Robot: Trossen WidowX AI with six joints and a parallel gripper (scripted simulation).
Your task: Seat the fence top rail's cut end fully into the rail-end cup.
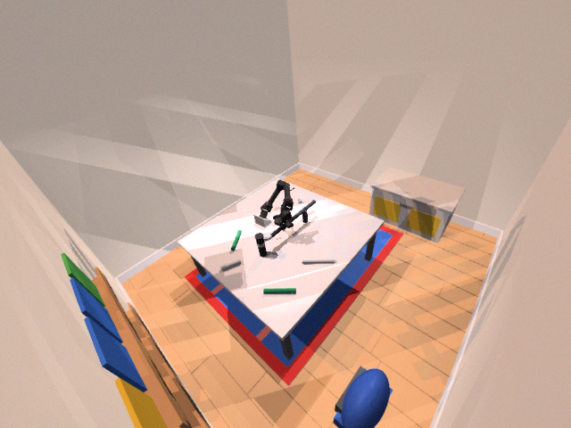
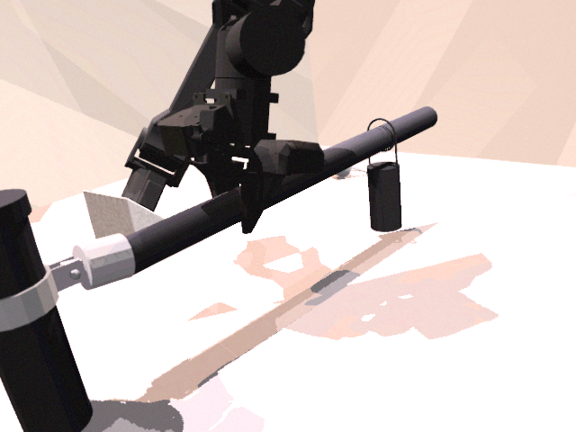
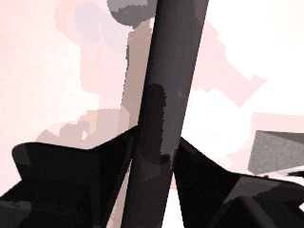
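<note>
The dark rail [image 2: 185,228] [image 3: 176,62] [image 1: 301,212] slopes up from left to right in the exterior view. Its lower end is inside the mouth of the light grey rail-end cup [image 2: 111,261]; how deep is hidden. The cup hangs on the brace band [image 2: 30,304], below the cap of the big black post [image 2: 41,363] [image 1: 261,244]. The rail's far part passes through the wire loop [image 2: 396,144] on the small black post [image 2: 385,197]. My gripper [image 2: 251,209] [image 3: 155,132] is shut on the rail near its middle, one finger on each side.
Green bars [image 1: 235,240] [image 1: 279,291] and grey bars [image 1: 230,266] [image 1: 318,261] lie on the table [image 1: 281,317]. A grey angled plate [image 2: 112,213] [image 3: 275,152] stands behind the rail, near the arm's base.
</note>
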